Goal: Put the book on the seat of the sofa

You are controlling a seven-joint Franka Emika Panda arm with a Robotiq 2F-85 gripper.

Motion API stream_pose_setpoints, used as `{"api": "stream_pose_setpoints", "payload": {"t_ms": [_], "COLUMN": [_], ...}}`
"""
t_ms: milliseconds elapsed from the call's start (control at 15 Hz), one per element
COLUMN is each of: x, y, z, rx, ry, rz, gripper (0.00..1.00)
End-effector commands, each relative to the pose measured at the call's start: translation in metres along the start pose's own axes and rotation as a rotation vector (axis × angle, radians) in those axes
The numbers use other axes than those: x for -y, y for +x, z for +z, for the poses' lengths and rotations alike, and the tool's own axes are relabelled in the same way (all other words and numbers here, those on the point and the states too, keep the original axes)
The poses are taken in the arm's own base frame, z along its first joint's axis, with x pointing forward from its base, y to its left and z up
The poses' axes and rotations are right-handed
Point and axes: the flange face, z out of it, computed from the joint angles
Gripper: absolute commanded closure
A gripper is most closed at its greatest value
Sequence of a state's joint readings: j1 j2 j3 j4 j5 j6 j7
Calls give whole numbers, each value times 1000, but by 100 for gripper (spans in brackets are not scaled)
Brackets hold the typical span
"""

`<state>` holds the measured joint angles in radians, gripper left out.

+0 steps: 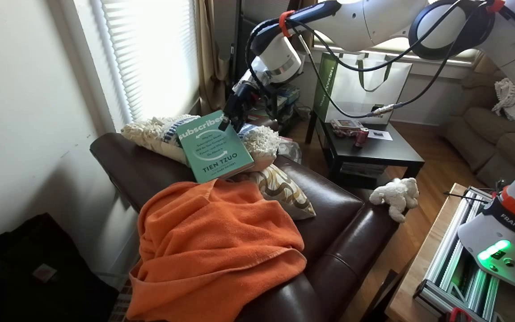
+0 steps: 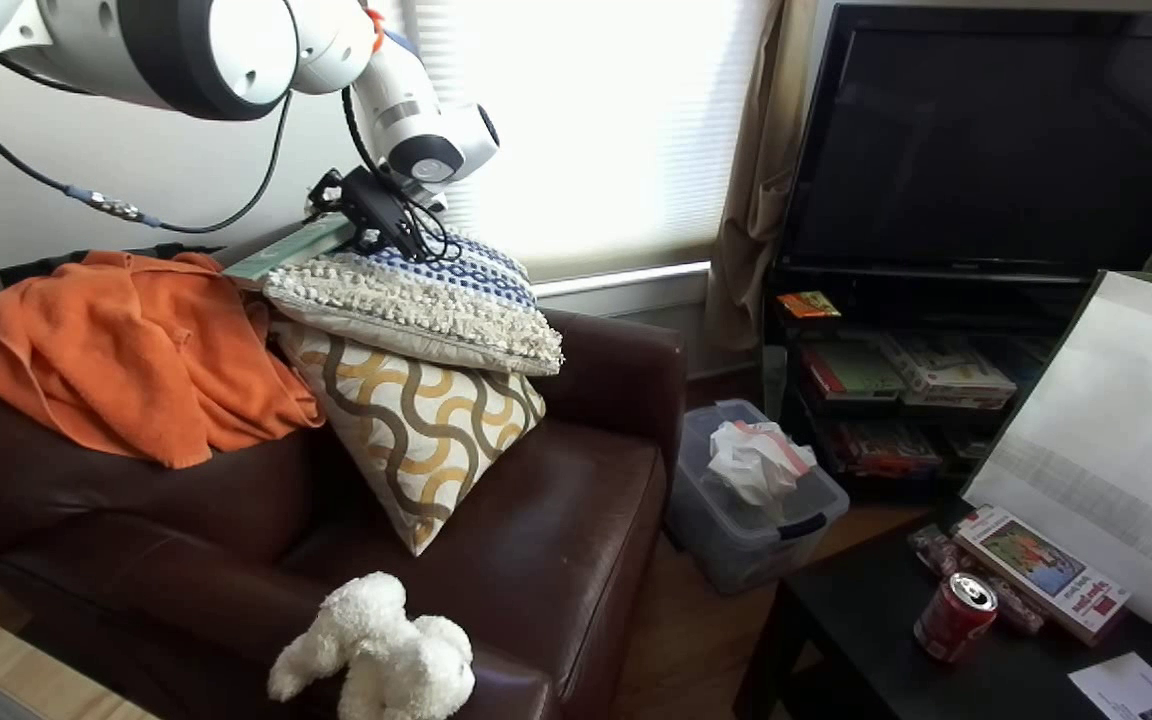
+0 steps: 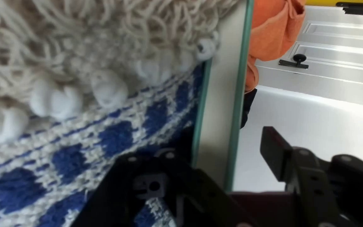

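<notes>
The teal-green book point(image 1: 215, 147) leans tilted against the blue-white shaggy pillow point(image 1: 262, 145), its cover toward the camera and its lower edge by the orange towel. It shows nearly edge-on in an exterior view point(image 2: 291, 248), and its pale page edge shows in the wrist view point(image 3: 221, 94). My gripper point(image 1: 232, 123) is at the book's upper edge. In the wrist view my gripper point(image 3: 228, 151) is open, its fingers on either side of the book. A gap shows between the book and the right finger; the left finger's contact is hidden. The brown leather seat point(image 2: 546, 500) is below the pillows.
An orange towel point(image 1: 221, 232) drapes over the sofa. A wavy-patterned pillow point(image 2: 416, 430) lies under the shaggy one. A white plush toy point(image 2: 381, 650) sits on the sofa arm. A black table point(image 1: 373, 152) holds a can and a bag. The window point(image 2: 576, 130) is close behind the gripper.
</notes>
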<state>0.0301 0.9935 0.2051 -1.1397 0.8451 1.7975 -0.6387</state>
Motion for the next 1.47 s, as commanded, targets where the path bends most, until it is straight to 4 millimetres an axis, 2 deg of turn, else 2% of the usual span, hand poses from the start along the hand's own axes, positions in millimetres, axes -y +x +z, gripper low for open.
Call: {"api": "stream_pose_setpoints", "payload": {"t_ms": [0, 200, 467, 533, 667, 800, 1000, 1200, 1400], "x": [-2, 18, 68, 85, 103, 105, 98, 89, 74], "y": [4, 5, 5, -1, -16, -35, -76, -121, -162], "z": [3, -5, -23, -36, -63, -96, -137, -163, -185], "rx": [28, 13, -5, -5, -7, -56, -36, -24, -116], "ry": [1, 12, 123, 155, 196, 205, 192, 153, 114], "rz": [5, -25, -114, -148, -153, -93, 82, 223, 335], "gripper": [70, 94, 92, 93, 92, 92, 92, 92, 93]}}
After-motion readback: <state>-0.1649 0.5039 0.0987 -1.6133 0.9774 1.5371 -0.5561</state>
